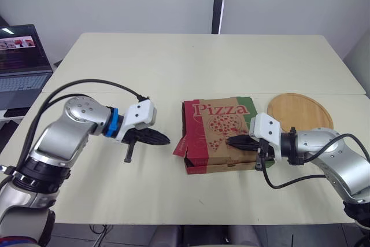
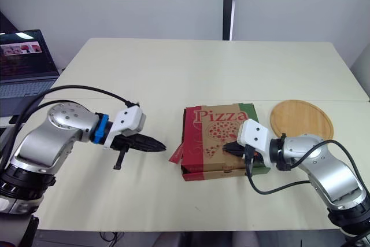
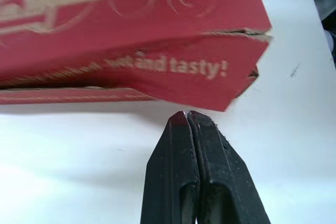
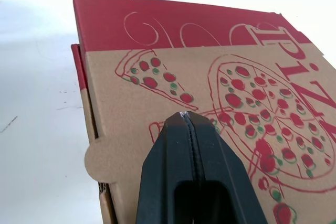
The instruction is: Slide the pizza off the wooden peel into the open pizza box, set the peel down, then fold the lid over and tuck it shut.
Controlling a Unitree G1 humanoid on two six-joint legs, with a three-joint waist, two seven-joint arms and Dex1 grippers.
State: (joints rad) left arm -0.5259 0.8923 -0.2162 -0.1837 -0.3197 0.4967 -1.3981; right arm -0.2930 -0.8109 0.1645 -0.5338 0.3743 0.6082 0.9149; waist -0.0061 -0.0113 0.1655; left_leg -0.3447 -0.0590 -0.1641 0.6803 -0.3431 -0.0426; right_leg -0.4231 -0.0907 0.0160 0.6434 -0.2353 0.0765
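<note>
Table (image 1: 173, 67): a pale, wide top that holds everything else.
Laptop (image 1: 20, 62): open with its screen lit, off the table's far left edge.
Pizza box (image 1: 217, 131): on the table's right half towards the near edge, with the printed lid (image 4: 252, 93) folded down over it. A red side flap (image 3: 210, 66) sticks out loose at its left side.
Wooden peel (image 1: 300, 111): a round board lying flat on the table, just beside the box at its far right corner.
Left gripper (image 1: 165, 139): low over the table left of the box, fingers pressed together, tips just short of the loose flap.
Right gripper (image 1: 231, 141): over the lid with its tips near the middle, fingers together and holding nothing.
</note>
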